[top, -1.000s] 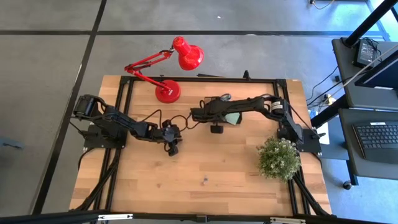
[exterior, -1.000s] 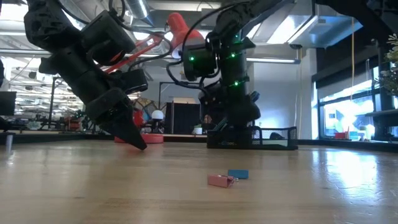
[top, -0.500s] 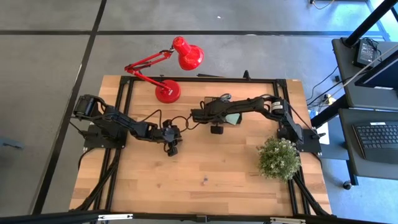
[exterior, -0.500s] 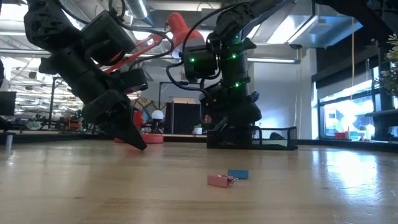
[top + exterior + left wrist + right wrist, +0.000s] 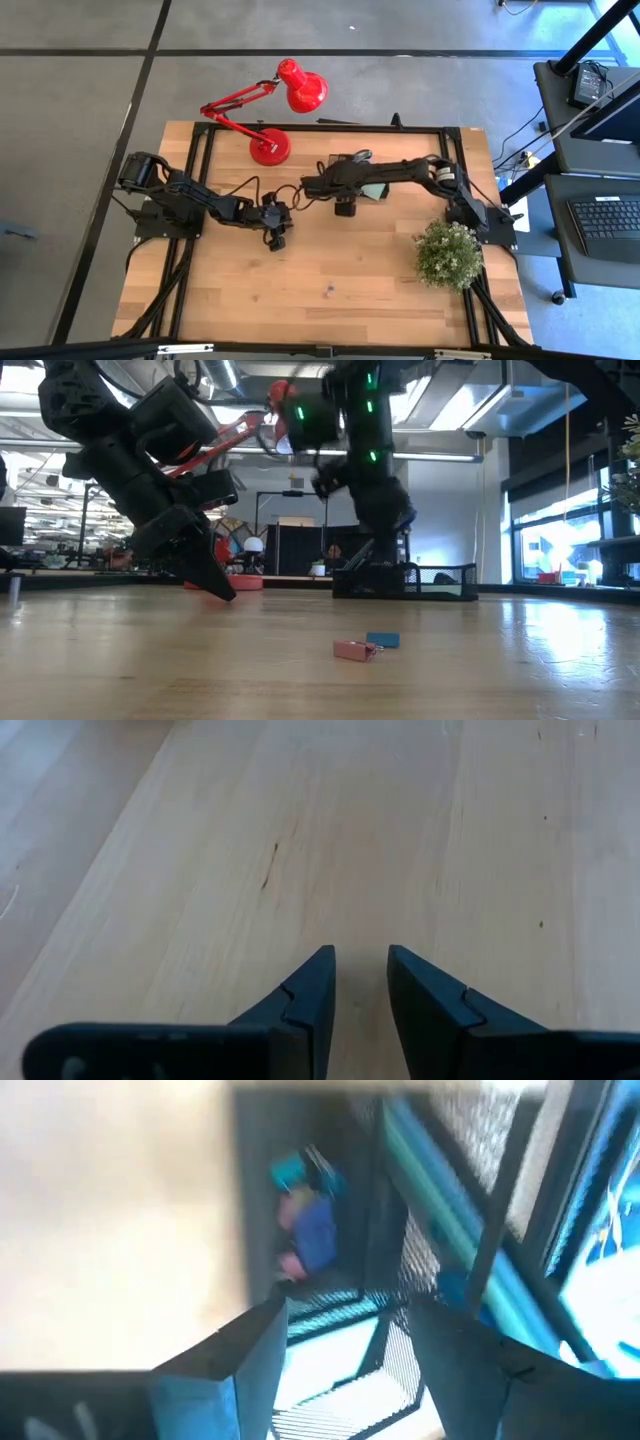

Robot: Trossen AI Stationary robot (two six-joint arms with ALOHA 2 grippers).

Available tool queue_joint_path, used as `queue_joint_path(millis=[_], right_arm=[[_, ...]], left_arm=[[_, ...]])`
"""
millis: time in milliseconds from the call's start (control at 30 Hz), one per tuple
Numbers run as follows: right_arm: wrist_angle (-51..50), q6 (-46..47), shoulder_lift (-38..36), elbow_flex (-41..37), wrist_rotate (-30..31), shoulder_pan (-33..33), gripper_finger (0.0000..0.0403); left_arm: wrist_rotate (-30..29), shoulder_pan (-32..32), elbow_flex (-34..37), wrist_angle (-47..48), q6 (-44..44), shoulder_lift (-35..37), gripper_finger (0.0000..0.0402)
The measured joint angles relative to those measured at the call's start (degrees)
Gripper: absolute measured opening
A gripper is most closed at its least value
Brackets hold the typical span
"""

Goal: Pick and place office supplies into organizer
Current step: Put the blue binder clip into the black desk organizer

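1. two dark arms work over the wooden worktop [image 5: 330, 260]; the right gripper [image 5: 345, 1345] hangs over the black mesh organizer [image 5: 352, 172], which stands near the far edge, just right of the red desk lamp [image 5: 272, 148].
2. its fingers [image 5: 235, 1360] stand apart with nothing between them; beyond them, inside an organizer compartment, lie small blue and pink pieces [image 5: 305, 1215], clear of both fingers.
3. the left gripper [image 5: 358, 982] points down at bare wood near the worktop's middle, left of the organizer; its fingers show a narrow gap and hold nothing.
4. a pink piece [image 5: 352, 650] and a small blue piece [image 5: 382, 640] lie touching on the worktop toward the near edge, well apart from both grippers.
5. a green bushy plant [image 5: 448, 254] sits by the right edge.
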State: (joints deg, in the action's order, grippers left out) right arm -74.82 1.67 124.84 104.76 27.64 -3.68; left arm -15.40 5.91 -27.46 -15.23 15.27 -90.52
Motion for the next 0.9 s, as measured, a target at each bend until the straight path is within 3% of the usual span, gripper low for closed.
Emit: queue_joint_path(millis=[133,300,400,667,900], right_arm=[[-0.56,-3.26,0.00,6.50,-1.56,4.99,0.0212],[-0.07,-8.51,-0.10,12.64,-15.63,12.47,0.0212],[2.23,-10.81,-0.09,13.39,-20.56,16.91,0.0212],[9.12,-15.71,0.06,11.53,-20.85,26.00,0.0212],[18.58,-23.19,0.22,6.68,-21.22,29.09,0.0212]], left_arm=[[-0.02,0.04,0.00,-0.22,-0.09,0.02,0.0088],[-0.08,-0.04,0.00,0.37,-0.02,0.02,0.0088],[-0.01,0.00,0.00,0.66,-0.02,0.02,0.0088],[-0.02,0.00,0.00,0.52,-0.02,0.02,0.0088],[-0.24,0.00,0.00,0.39,-0.02,0.02,0.0088]])
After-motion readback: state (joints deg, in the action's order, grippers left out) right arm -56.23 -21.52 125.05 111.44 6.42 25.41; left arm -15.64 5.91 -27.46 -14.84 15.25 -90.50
